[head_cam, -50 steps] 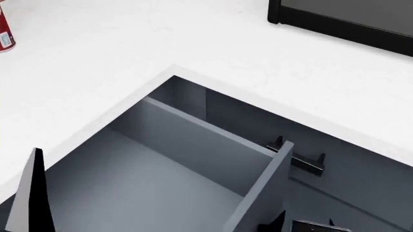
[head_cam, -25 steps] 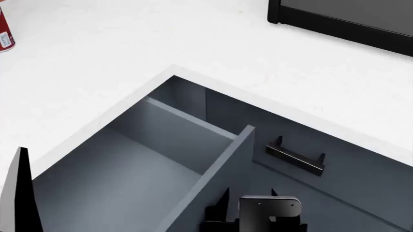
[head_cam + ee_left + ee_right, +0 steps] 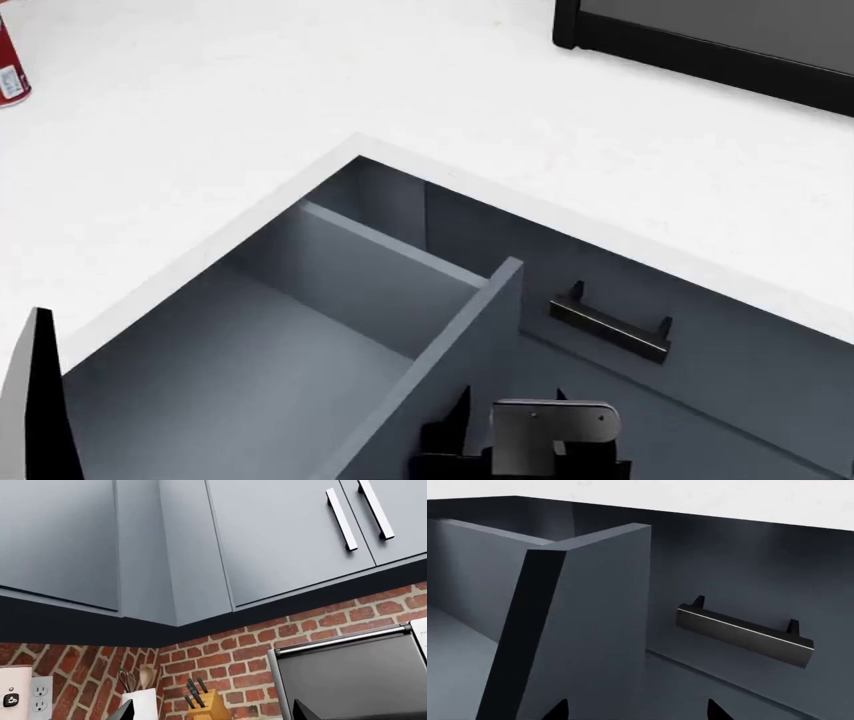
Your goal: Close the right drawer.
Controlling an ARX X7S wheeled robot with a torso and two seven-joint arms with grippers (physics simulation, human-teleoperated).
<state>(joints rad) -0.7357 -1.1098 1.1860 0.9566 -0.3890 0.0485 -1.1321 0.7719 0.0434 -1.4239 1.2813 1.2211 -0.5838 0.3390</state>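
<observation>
- Nearest us, our right end effector [image 3: 514, 440] sits against the front panel of the left drawer [image 3: 441, 370]; its tips stand apart, gripping nothing.
- The drawer is open under the white surface [image 3: 267, 110], so a glancing push could slide off the panel.
- Just beyond, the neighbouring dark bar handle [image 3: 610, 327] could snag us.
- Our left end effector [image 3: 213, 715], raised towards the wall cabinets [image 3: 280, 535], stands parted and idle.

Even, bright light washes the white counter [image 3: 267, 90] almost featureless, without glare. The drawer [image 3: 267, 370] interior falls into soft shade, darkest under the counter edge. A thin highlight lines the dark handle [image 3: 744, 635]. All views are sharp, undistorted.
</observation>
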